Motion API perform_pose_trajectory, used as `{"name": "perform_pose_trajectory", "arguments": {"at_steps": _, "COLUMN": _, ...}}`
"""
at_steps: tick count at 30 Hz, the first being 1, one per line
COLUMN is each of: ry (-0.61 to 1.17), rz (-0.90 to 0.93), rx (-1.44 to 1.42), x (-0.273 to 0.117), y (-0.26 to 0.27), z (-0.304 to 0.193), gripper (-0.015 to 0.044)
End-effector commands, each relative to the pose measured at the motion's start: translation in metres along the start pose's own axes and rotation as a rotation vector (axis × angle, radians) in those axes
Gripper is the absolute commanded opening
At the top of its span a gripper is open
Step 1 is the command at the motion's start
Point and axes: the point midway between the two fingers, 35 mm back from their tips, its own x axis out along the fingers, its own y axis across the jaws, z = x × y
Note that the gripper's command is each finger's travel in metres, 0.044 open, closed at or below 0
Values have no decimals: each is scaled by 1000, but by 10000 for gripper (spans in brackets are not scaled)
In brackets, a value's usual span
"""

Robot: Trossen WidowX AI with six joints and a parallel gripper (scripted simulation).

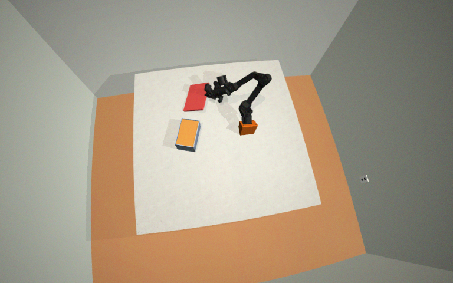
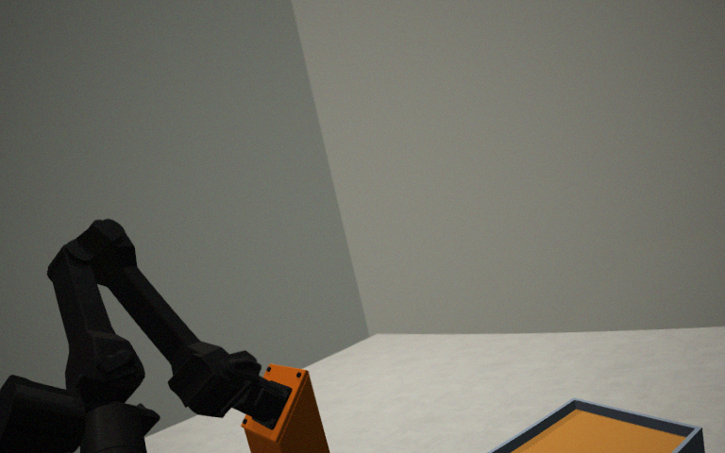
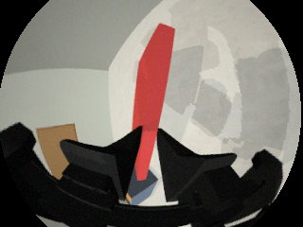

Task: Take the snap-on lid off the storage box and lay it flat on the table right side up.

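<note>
The hand [image 1: 207, 91] [image 3: 150, 130] is clamped on the red lid [image 1: 196, 97] [image 3: 153, 78]; the storage box [image 1: 187, 133] [image 2: 636, 429] [image 3: 146, 186] (lidless, orange inside) is seated apart from it on the surface [image 1: 229, 168] [image 2: 439, 381] [image 3: 124, 71].
</note>
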Motion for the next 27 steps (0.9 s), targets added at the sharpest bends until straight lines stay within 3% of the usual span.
{"name": "perform_pose_trajectory", "arguments": {"at_steps": 1, "ry": 5, "rz": -14, "rx": -4, "x": 3, "y": -6, "z": -2, "gripper": 0}}
{"name": "perform_pose_trajectory", "arguments": {"at_steps": 19, "ry": 5, "rz": -14, "rx": -4, "x": 12, "y": -17, "z": -2, "gripper": 0}}
{"name": "perform_pose_trajectory", "arguments": {"at_steps": 27, "ry": 5, "rz": -14, "rx": -4, "x": 10, "y": -13, "z": 0, "gripper": 210}}
